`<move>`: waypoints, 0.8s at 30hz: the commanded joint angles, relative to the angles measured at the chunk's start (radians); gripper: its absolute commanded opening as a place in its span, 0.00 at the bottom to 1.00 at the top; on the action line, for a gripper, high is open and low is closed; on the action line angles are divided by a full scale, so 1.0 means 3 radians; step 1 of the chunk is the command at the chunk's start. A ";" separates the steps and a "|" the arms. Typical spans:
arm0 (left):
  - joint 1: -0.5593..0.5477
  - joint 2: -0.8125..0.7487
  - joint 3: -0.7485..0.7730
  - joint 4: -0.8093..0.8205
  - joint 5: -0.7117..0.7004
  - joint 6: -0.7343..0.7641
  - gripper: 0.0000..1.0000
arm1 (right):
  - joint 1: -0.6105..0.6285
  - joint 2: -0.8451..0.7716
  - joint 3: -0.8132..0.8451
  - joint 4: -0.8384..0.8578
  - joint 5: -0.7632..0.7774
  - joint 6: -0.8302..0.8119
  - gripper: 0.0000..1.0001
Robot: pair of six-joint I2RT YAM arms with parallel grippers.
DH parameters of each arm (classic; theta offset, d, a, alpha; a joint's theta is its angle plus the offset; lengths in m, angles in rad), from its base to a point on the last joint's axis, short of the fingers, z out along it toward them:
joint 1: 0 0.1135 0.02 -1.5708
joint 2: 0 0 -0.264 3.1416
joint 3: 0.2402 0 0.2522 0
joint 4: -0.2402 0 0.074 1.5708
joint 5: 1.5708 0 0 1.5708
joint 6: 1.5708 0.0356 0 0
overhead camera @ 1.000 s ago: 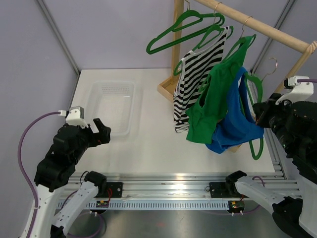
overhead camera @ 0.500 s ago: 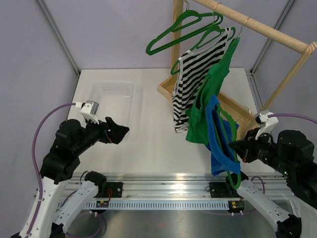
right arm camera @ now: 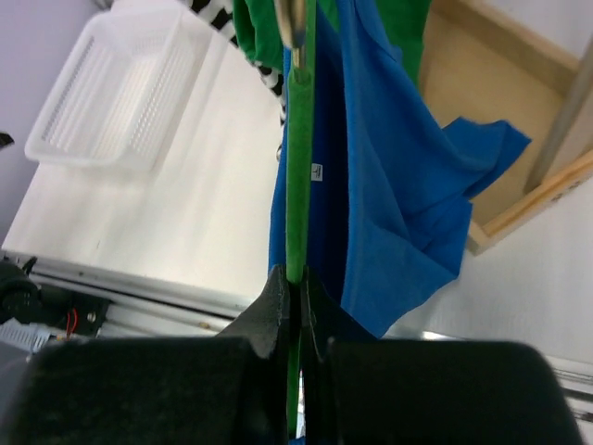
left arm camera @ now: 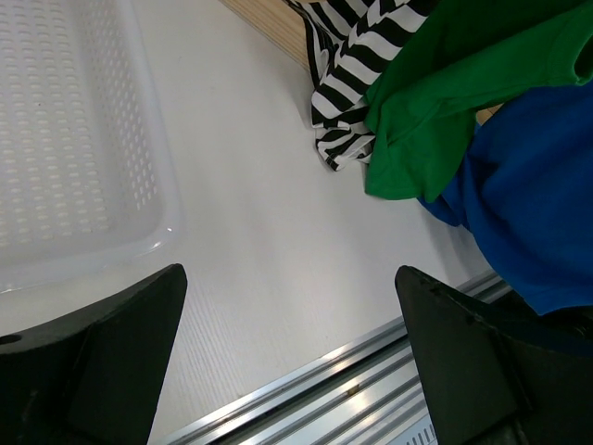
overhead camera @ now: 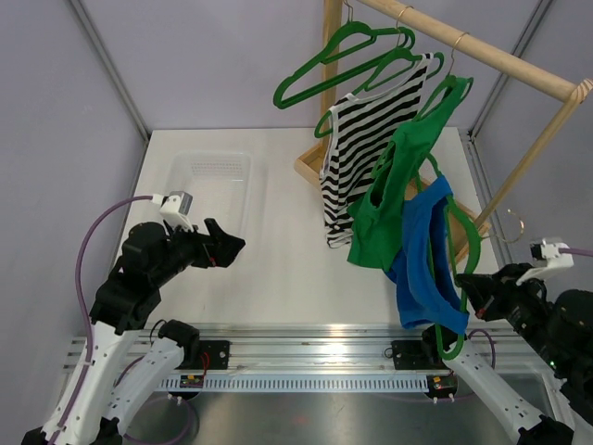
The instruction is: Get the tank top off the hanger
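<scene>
right end effector point(right arm camera: 295, 283): jaws pinched tight on the green hanger point(right arm camera: 296, 167), grabbing it along its thin plastic bar
green hanger: tipped up on end over the near right corner of the surface point(overhead camera: 278, 250), low end poking out past the near edge; its metal hook point(overhead camera: 514, 222) looks to be off the rail, just hanging in the air
blue tank top point(overhead camera: 422, 269): on that hanger, drooping down in folds near the near right corner, right up against the green tank top point(overhead camera: 403, 185); can't tell if they actually touch
left end effector point(overhead camera: 222, 248): fingers spread wide, nothing in them, floating over the near left part of the surface
clear plastic basket point(overhead camera: 208, 199): on the left side of the surface, just beyond the left end effector
wooden rack rail point(overhead camera: 500, 60): over the far right corner, carrying the green tank top, a black-and-white striped tank top point(overhead camera: 361, 148) and bare green hangers point(overhead camera: 343, 51)
</scene>
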 commanded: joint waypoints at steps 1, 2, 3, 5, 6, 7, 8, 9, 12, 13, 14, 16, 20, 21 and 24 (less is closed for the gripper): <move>-0.0015 0.0044 -0.0039 0.0285 0.0062 -0.0037 0.99 | 0.0033 -0.0119 0.0222 0.0396 0.0320 0.0099 0.00; -0.0015 0.0049 -0.0039 0.0290 0.0097 -0.0026 0.99 | 0.0033 -0.0119 0.0274 0.0371 0.0243 -0.0008 0.00; -0.0015 0.0044 -0.0039 0.0290 0.0098 -0.0001 0.99 | 0.0033 -0.0104 0.0330 0.0295 0.0151 -0.0059 0.00; -0.0015 0.0029 -0.0049 0.0290 0.0098 0.0035 0.99 | 0.0038 -0.0089 0.0473 0.0228 -0.0110 -0.0187 0.00; -0.0010 0.0008 -0.0054 0.0290 0.0077 0.0060 0.99 | 0.0033 -0.0119 0.0509 0.0167 -0.0181 -0.0208 0.00; -0.0015 -0.0007 -0.0059 0.0285 0.0062 0.0071 0.99 | 0.0033 -0.0134 0.0565 0.0131 -0.0410 -0.0249 0.00; -0.0015 -0.0017 -0.0059 0.0280 0.0052 0.0081 0.99 | 0.0038 -0.0145 0.0591 0.0095 -0.0528 -0.0305 0.00; -0.0015 -0.0023 -0.0054 0.0264 0.0037 0.0096 0.99 | 0.0033 -0.0150 0.0596 0.0034 -0.0676 -0.0326 0.00; -0.0015 -0.0018 0.0017 0.0213 0.0041 0.0142 0.99 | 0.0033 -0.0053 0.0494 -0.0002 -0.1382 -0.0367 0.00; -0.0010 -0.0017 0.0048 0.0208 0.0036 0.0153 0.99 | 0.0038 -0.0002 0.0362 0.0013 -0.1702 -0.0372 0.00; -0.0015 -0.0017 0.0109 0.0198 0.0087 0.0163 0.99 | 0.0028 0.0054 0.0290 0.0028 -0.1863 -0.0407 0.00; -0.0015 -0.0012 0.0171 0.0198 0.0144 0.0209 0.99 | 0.0018 0.0228 0.0076 0.0150 -0.2174 -0.0433 0.00; -0.0015 -0.0022 0.0283 0.0208 0.0271 0.0275 0.99 | -0.0003 0.0504 -0.0165 0.0539 -0.2457 -0.0423 0.00; -0.0015 -0.0023 0.0299 0.0213 0.0272 0.0285 0.99 | -0.0003 0.0621 -0.0186 0.0686 -0.2493 -0.0423 0.00; -0.0015 -0.0018 0.0314 0.0203 0.0266 0.0291 0.99 | -0.0003 0.0882 -0.0207 0.0922 -0.2452 -0.0489 0.00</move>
